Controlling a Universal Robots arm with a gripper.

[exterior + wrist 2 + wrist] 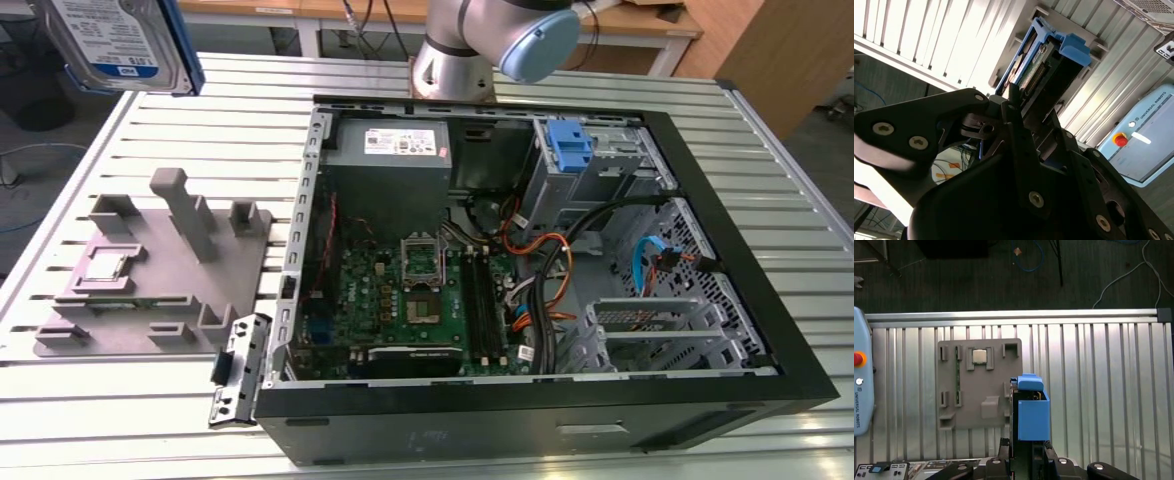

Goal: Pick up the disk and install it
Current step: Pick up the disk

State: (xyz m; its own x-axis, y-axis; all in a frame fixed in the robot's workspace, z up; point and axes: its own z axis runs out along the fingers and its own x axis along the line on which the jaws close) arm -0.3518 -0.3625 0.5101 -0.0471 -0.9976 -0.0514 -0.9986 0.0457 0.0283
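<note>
The pincer (1026, 446) is clamped on the disk (114, 45) (blue frame on its edge). The disk hangs in the air above the grey tray (140, 305), clear of the tabletop (160, 130). An open computer case (787, 330) sits beside the tray.

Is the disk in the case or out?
Out. The gripper holds the disk raised over the table, to the exterior view's left of the open computer case.

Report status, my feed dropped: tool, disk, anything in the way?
Tool shut on disk. Disk off the table, outside the computer case. Nothing seen in the way.
</note>
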